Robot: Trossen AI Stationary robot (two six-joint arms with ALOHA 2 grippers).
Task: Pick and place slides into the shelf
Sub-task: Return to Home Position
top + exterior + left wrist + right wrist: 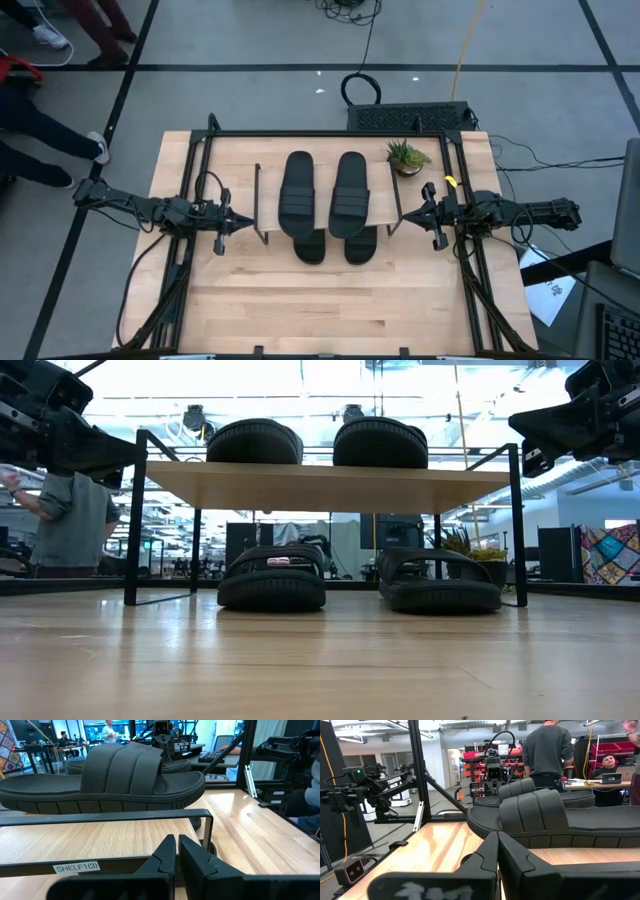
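- A person's legs [45, 135] stand on the floor in the high view's upper left. The low view shows a person in a grey top [75, 520] at its left edge.
- The left gripper [235, 222] hovers centre-left, just beside the shelf's left end. It holds nothing, and its fingers [165, 855] are pinched to a narrow slit.
- The shelf [384, 200] stands mid-frame on the wooden table [320, 310], with a rail label reading "SHELF1(3)" [77, 867].
- On its plank lie the left top slide [298, 188] and the right top slide [350, 188], side by side.
- Beneath the shelf, on the table, sit the left lower slide [272, 578] and the right lower slide [438, 582].
- A small potted plant [407, 157] stands by the shelf's upper right corner.
- The right gripper [415, 217] hovers centre-right, just beside the shelf's right end, empty, fingers [487, 855] pressed together.
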